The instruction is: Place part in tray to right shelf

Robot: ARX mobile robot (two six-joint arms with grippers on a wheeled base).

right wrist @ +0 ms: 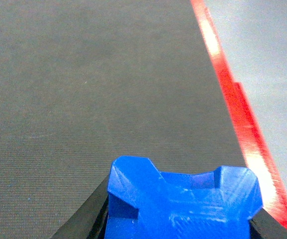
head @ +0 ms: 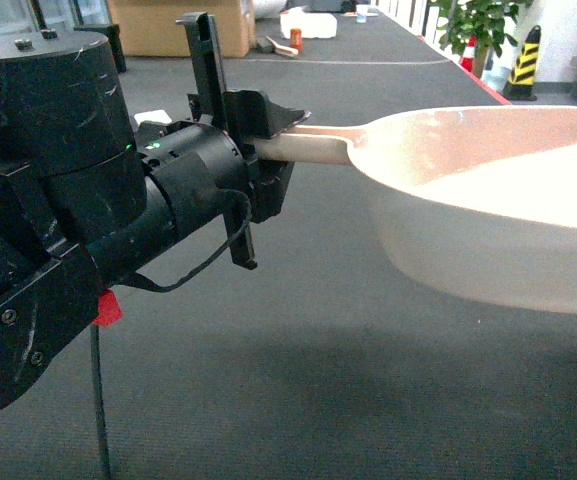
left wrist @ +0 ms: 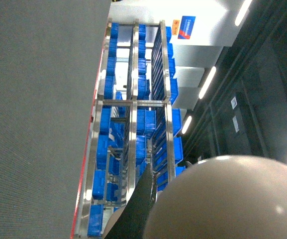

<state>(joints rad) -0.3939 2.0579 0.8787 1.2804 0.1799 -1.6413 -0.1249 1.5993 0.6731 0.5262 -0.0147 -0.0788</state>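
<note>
In each end effector, one tray [head: 488, 200], one part [right wrist: 183, 201]

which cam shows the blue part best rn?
Right wrist. The part fills the lower frame, notch visible, held between the right end effector's jaws. Head view shows only the tray held by the left end effector; left wrist shows no part.

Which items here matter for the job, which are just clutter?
Job:
- tray, handle held by left end effector
- part, held in right end effector
- steel shelf with blue crates

Clutter:
- cardboard box
- potted plant
- yellow-black bollard
- white container
</note>
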